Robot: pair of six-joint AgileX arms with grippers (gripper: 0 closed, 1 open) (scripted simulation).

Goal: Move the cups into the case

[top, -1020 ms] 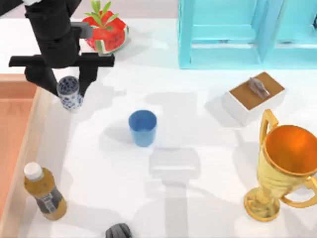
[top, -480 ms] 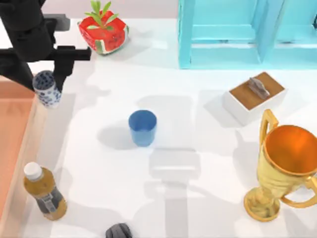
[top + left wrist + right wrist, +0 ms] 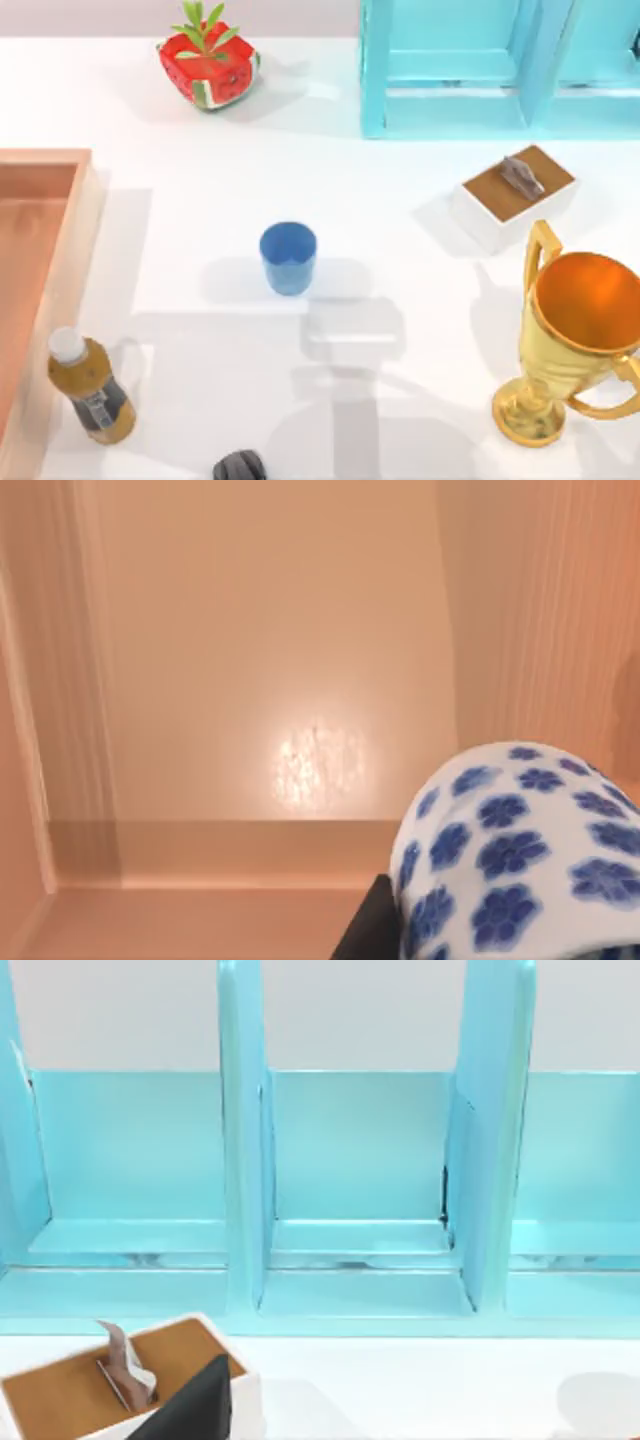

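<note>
Two cups are in different places. At the worktop's [image 3: 400,300] 9 o'clock edge lies the wooden case [image 3: 40,300]. In the left wrist view the left gripper [image 3: 520,930] holds the white cup with blue flowers [image 3: 520,850] above the case's orange-brown floor, clear of it, with a dark finger [image 3: 368,930] against the cup's side. Just beside the case's right wall, toward 7 o'clock, stands a bottle of tea [image 3: 90,390]. A watermelon-shaped planter [image 3: 208,62] sits at 11 o'clock. The plain blue cup [image 3: 289,257] stands upright on the worktop a little to the 9 o'clock side of centre, well apart from the case. A small dark object [image 3: 240,466] sits at the 6 o'clock edge. The turquoise shelf unit [image 3: 500,65] fills 1 o'clock, the white box with a brown top [image 3: 517,197] lies at 2 o'clock, and the gold trophy [image 3: 575,340] stands at 4 o'clock. The right gripper [image 3: 195,1405] hangs near that white box, facing the shelf unit; whether it is open or closed I cannot tell.
</note>
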